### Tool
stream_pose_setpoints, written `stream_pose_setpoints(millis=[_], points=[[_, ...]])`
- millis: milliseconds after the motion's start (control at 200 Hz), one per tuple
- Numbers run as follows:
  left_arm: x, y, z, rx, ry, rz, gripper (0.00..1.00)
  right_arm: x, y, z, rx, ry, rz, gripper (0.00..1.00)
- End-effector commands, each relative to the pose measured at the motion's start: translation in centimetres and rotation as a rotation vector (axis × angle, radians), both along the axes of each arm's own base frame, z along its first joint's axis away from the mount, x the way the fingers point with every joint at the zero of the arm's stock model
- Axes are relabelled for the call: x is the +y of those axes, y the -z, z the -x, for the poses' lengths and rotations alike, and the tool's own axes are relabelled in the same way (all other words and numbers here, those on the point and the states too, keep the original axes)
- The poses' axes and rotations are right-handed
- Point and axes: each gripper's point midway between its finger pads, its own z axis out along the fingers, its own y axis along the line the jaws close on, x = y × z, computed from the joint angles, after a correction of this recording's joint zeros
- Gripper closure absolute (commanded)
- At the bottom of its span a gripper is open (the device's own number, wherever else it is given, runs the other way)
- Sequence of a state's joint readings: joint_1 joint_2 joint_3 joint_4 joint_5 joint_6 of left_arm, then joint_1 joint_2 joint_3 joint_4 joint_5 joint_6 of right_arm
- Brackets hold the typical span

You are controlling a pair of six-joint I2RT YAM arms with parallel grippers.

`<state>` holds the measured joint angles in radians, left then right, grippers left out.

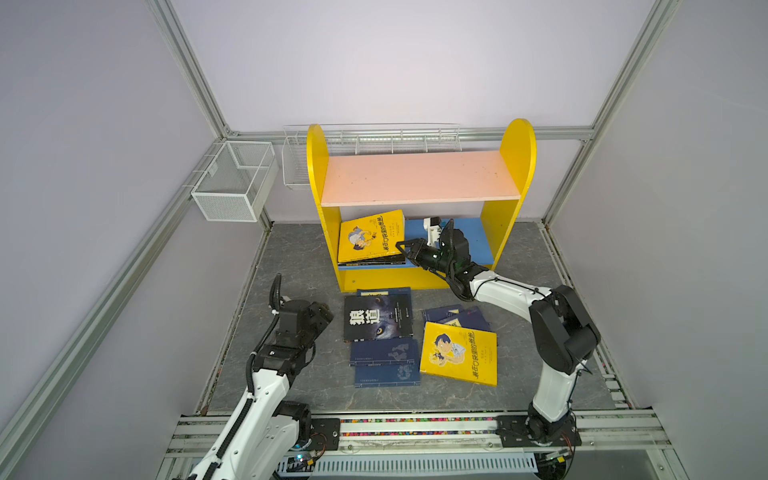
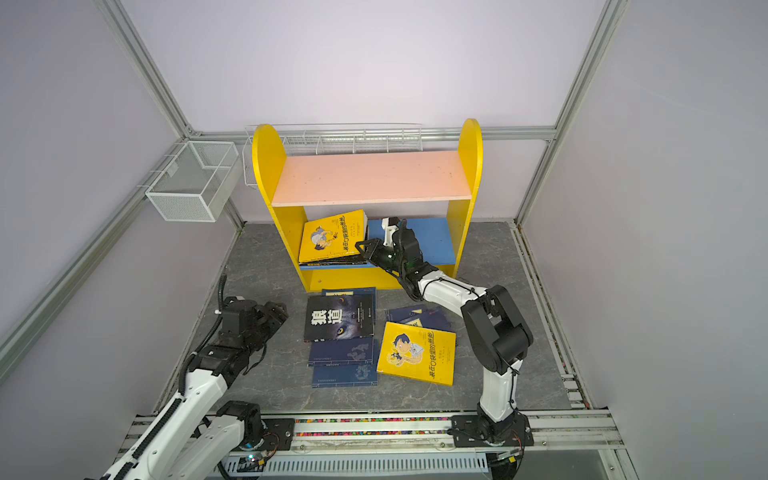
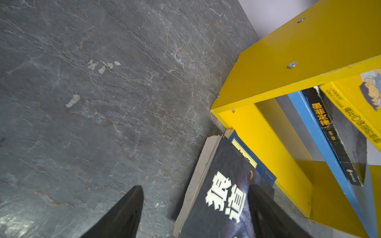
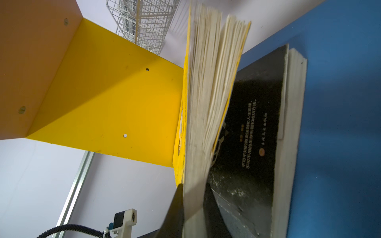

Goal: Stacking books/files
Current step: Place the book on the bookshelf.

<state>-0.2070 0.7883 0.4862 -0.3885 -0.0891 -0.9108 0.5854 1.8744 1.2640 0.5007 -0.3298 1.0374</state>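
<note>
Precariously, mid-frame, the right gripper [image 1: 405, 249] pinches the yellow cartoon-boy book [image 1: 370, 237] by its fanning pages over a black book [image 4: 257, 123] on the blue shelf [image 1: 473, 239]; pages could slip free. Lower left, the left gripper [image 1: 322, 313] hangs spread.

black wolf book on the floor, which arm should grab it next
Left, probably: left gripper hangs open beside the black wolf book; right gripper is shut on the yellow book in the shelf.

Glossy paper books [image 1: 459, 353]; matt stone-look tabletop [image 1: 291, 257].
</note>
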Motion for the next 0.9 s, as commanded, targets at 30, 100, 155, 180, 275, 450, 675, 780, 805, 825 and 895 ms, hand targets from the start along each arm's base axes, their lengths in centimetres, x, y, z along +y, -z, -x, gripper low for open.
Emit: stream_pose_setpoints(millis=[30, 100, 155, 180, 275, 450, 675, 780, 805, 825, 895], points=[[0.2, -1.1, -0.1, -0.011, -0.001, -0.018, 0.2, 1.5, -1.6, 0.1, -0.036, -0.022, -0.052, 0.93], [0.3, -1.1, 0.0, -0.013, -0.003, -0.021, 0.2, 1.8, -1.1, 0.3, -0.021, -0.029, -0.029, 0.93], [0.3, -1.2, -0.1, -0.013, -0.003, -0.02, 0.2, 2.0, -0.8, 0.4, -0.015, -0.034, -0.007, 0.93], [0.3, -1.2, 0.0, -0.015, -0.005, -0.021, 0.2, 2.1, -0.7, 0.6, -0.014, -0.036, 0.008, 0.92], [0.3, -1.1, 0.0, -0.012, -0.007, -0.019, 0.2, 2.2, -0.3, 0.8, -0.008, -0.033, 0.091, 0.86], [0.3, -1.0, 0.0, -0.008, -0.01, -0.017, 0.2, 1.7, 0.2, 1.2, 0.003, -0.021, 0.274, 0.65], [0.5, -1.0, 0.1, -0.003, -0.018, -0.021, 0.2, 0.9, 1.4, 1.8, 0.004, -0.002, 0.487, 0.45], [0.5, -1.0, 0.1, -0.002, -0.019, -0.023, 0.2, 0.4, 1.9, 2.0, 0.001, 0.009, 0.581, 0.32], [0.5, -1.0, 0.1, -0.003, -0.019, -0.022, 0.2, 0.4, 1.9, 2.0, -0.003, 0.006, 0.596, 0.29], [0.5, -1.0, 0.1, -0.001, -0.019, -0.023, 0.2, 0.1, 1.9, 2.0, -0.004, 0.012, 0.614, 0.25], [0.5, -0.9, 0.1, 0.001, -0.02, -0.023, 0.2, -0.5, 2.0, 1.8, -0.009, 0.029, 0.654, 0.19]])
